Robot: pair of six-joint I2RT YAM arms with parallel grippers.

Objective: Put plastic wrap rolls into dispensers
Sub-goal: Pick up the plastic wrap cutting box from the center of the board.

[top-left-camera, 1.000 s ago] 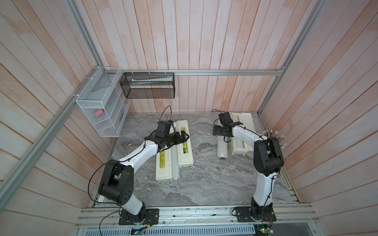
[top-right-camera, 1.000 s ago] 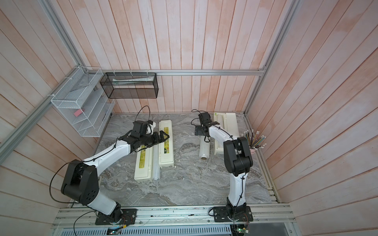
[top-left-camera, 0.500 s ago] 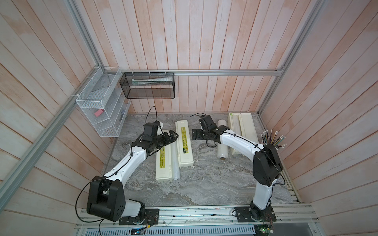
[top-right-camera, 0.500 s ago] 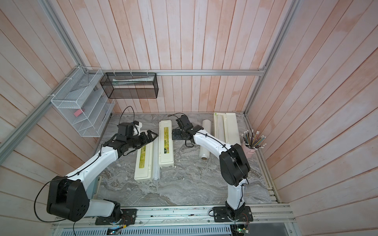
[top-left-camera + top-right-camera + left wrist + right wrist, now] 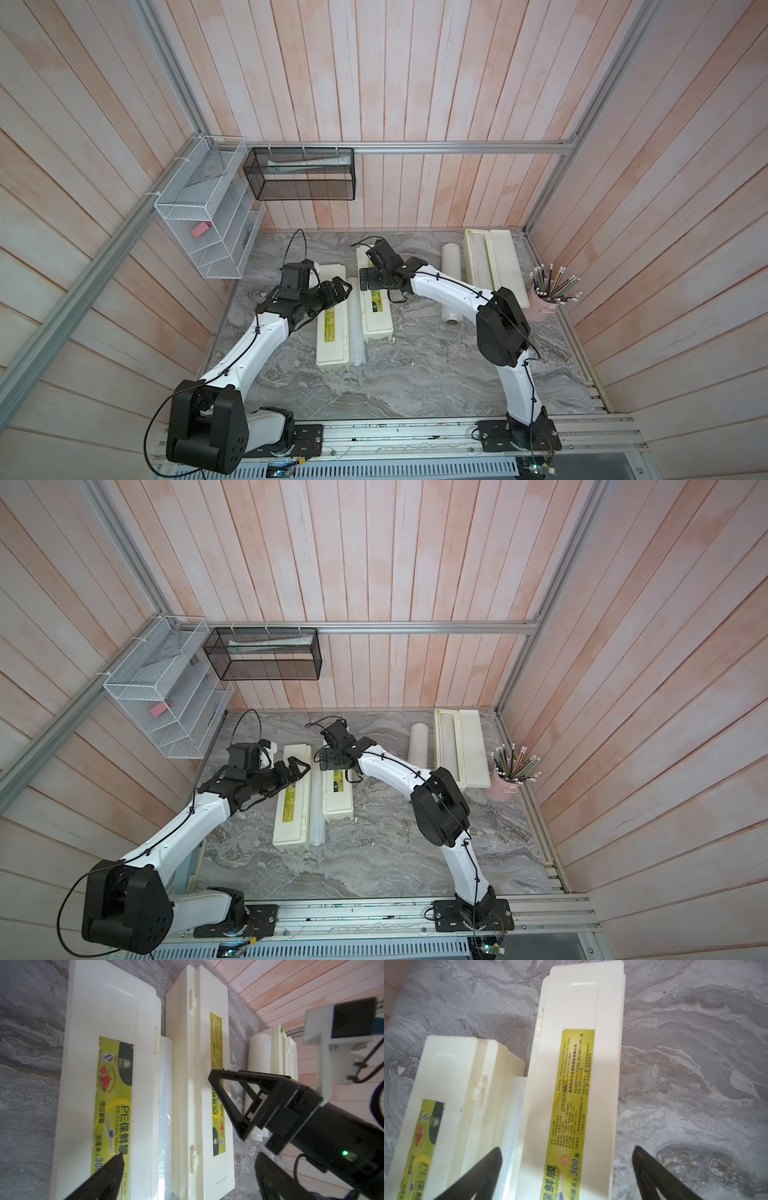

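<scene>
Both the left gripper point(image 5: 340, 287) and right gripper point(image 5: 566, 1148) hung spread and empty over the 2 shut cream plastic dispenser boxes point(image 5: 332, 349) point(image 5: 376, 320), so (my guess) prying a lid could've kicked loose the translucent white film roll point(image 5: 356, 324) lying tight between them.

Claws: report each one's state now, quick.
Left claw: open, holding nothing.
Right claw: open, holding nothing.

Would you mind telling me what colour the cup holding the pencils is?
Pale pink; the cup shows best in a top view.
</scene>
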